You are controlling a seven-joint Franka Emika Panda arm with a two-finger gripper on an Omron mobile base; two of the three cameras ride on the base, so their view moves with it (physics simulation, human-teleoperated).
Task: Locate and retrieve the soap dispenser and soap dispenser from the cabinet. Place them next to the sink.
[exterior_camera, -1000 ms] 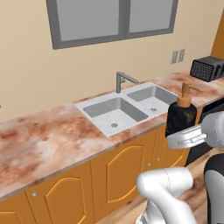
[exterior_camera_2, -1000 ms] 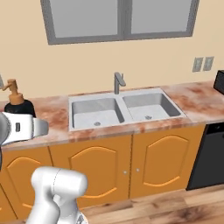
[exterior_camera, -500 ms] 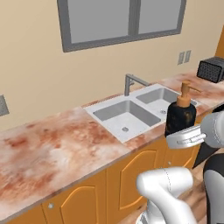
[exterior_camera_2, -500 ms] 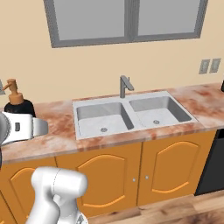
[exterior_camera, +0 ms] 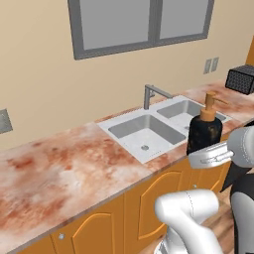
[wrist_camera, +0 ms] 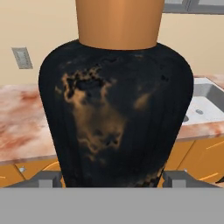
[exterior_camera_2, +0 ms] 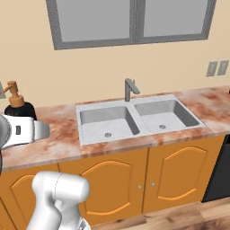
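The gripper (wrist_camera: 112, 180) holds the black soap dispenser (exterior_camera: 204, 131) upright in the air, its jaws closed against the bottle's lower sides; in the hand view the two fingertips (wrist_camera: 47, 178) flank the bottle's base and the dark, rust-mottled body (wrist_camera: 116, 111) rises to a copper-orange collar at the top. From the left base view the bottle, with its copper-orange pump, sits in front of the sink (exterior_camera: 149, 135), above the counter's front edge, with the white wrist just below it. From the right base view the same bottle (exterior_camera_2: 19, 107) appears at the far left, well apart from the sink (exterior_camera_2: 137, 117), above the white wrist. The sink is a double-basin grey steel unit set into a reddish marbled counter (exterior_camera: 59, 173), with a squared grey faucet (exterior_camera_2: 130, 88) behind the divider between basins. A grey-framed window (exterior_camera_2: 130, 20) is on the beige wall above the sink. Orange arched-panel cabinets (exterior_camera_2: 148, 179) with small knobs run under the counter. A wall outlet (exterior_camera_2: 217, 68) is right of the sink, and a dark toaster (exterior_camera: 241, 79) stands on the counter at the far right of the left base view.
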